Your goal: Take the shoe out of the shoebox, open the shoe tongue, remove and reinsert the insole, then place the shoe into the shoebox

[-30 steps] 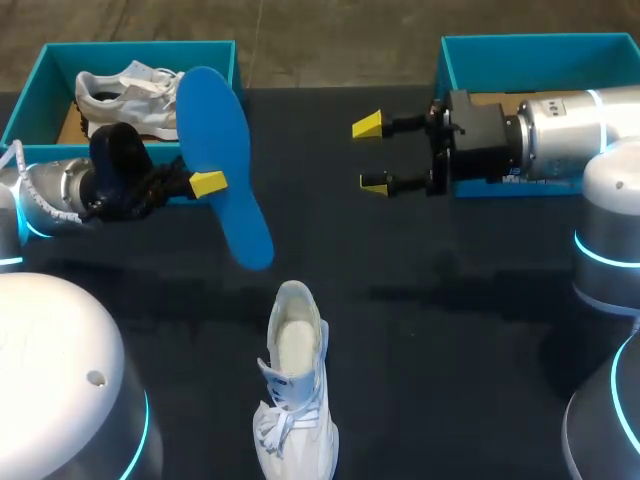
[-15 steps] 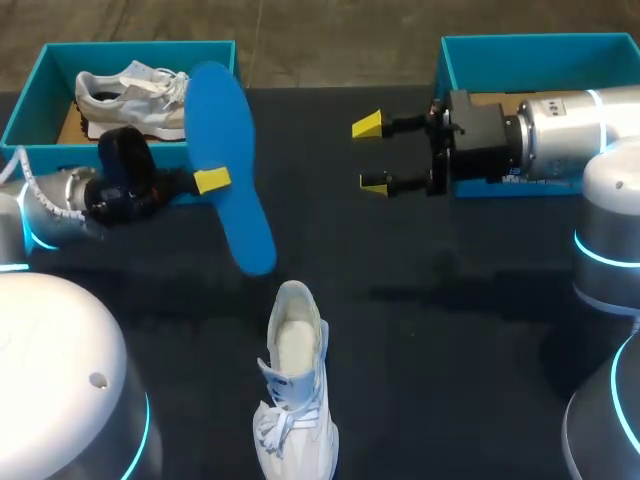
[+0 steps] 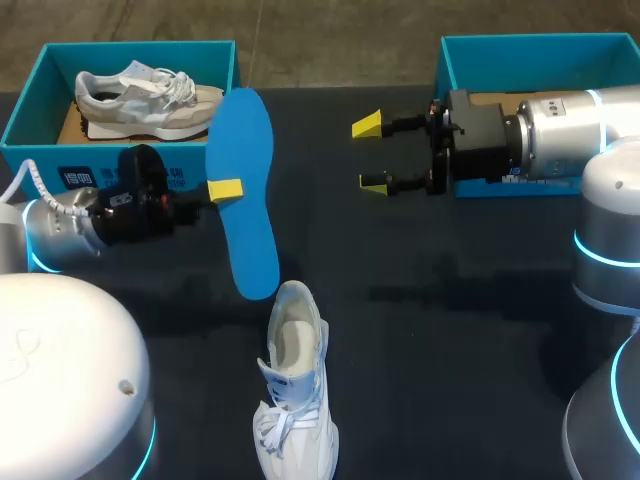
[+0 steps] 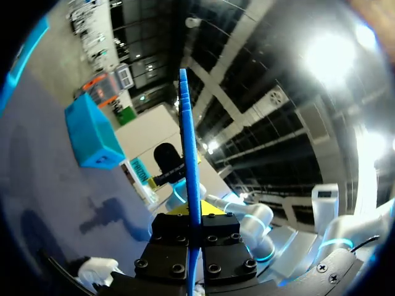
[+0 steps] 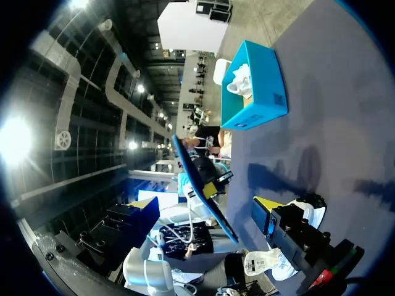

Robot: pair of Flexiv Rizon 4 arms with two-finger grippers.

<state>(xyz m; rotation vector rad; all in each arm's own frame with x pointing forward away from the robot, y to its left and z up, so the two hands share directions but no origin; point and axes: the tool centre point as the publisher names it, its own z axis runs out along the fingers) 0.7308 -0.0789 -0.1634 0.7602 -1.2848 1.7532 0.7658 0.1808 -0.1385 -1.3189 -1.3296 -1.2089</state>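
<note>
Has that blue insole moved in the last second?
Yes. The blue insole, held by the left claw, has shifted away from the left shoebox and down toward the white shoe lying outside it.

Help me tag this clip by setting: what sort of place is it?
Probably a robot test bench, not a shop: two robot arms over a dark table, the left fingers pinching a blue insole, with teal shoeboxes and a white shoe laid out.

Found wide bare table (image 3: 450, 330) to the right of the white shoe (image 3: 292, 390). Saw an open gap between the right gripper (image 3: 371, 154) and the blue insole (image 3: 243, 190). Met the insole's lower end close beside the shoe's heel, narrowing the approach from the left.
</note>
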